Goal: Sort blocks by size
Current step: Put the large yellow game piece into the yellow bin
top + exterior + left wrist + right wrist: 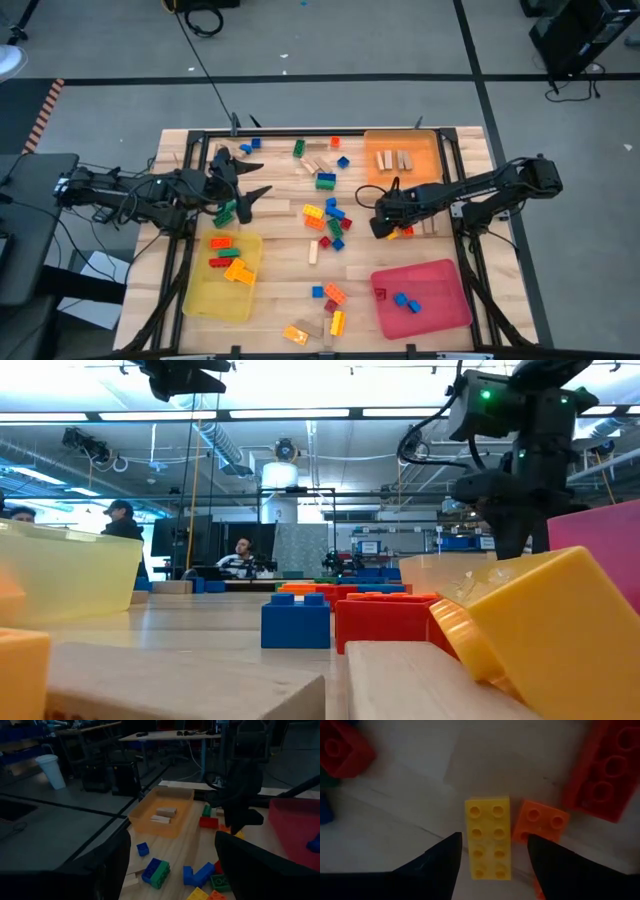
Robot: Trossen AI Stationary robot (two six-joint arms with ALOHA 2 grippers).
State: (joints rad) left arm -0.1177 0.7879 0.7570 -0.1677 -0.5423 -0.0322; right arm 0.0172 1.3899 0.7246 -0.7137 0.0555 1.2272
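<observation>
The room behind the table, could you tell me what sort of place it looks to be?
Probably a robotics lab or workshop: people sit at computer desks beyond the table, cables and fittings hang from an open ceiling lit by strip lights, and the floor carries taped lines.

Yellow brick (487, 838) between spread tool (492, 851) fingers, beside orange brick (542, 821).

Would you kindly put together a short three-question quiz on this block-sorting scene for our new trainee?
1. True or false: the red tray holds blue blocks.
2. Which block lies between the fingers of the right gripper? A) a green block B) the yellow block C) a wooden piece
3. Fill in: the wooden pieces lie in the ___ tray.

Key:
1. True.
2. B; the jaws stand open on either side of it, and an orange block lies beside it.
3. Orange.
</observation>
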